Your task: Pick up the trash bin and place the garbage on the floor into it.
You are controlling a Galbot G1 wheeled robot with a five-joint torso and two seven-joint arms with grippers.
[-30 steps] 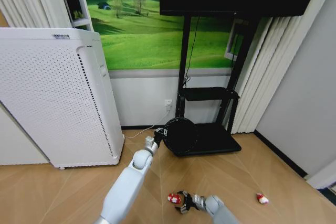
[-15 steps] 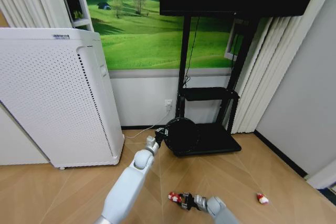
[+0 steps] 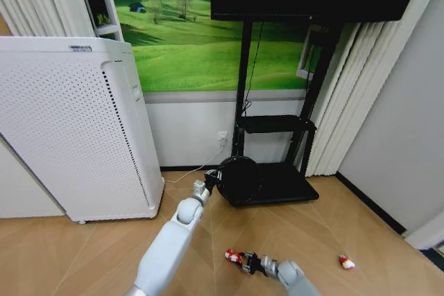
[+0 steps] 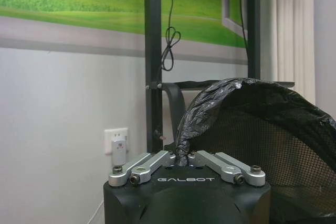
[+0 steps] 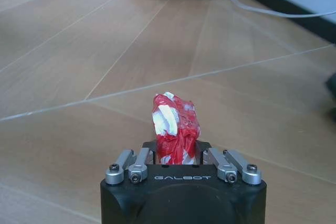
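The trash bin (image 3: 239,179), a black mesh wastebasket with a black liner, hangs tipped with its mouth facing me. My left gripper (image 3: 210,182) is shut on its rim. In the left wrist view the fingers pinch the liner-covered rim of the trash bin (image 4: 252,129), with the left gripper (image 4: 182,160) clamped there. My right gripper (image 3: 248,263) is low over the floor (image 3: 83,254), shut on a red-and-white crumpled wrapper (image 3: 232,256). The right wrist view shows the wrapper (image 5: 175,127) standing up between the right gripper (image 5: 178,157). A second red-and-white scrap (image 3: 346,262) lies on the floor at the right.
A large white perforated appliance (image 3: 69,129) stands at the left. A black TV stand (image 3: 274,178) with a screen above sits against the wall behind the bin. Curtains (image 3: 347,102) hang at the right. A white cable (image 5: 273,9) trails along the floor by the appliance's wheels.
My right gripper has drawn a little to the right and up in the head view, carrying the red-and-white wrapper. The left arm and the bin have stayed still.
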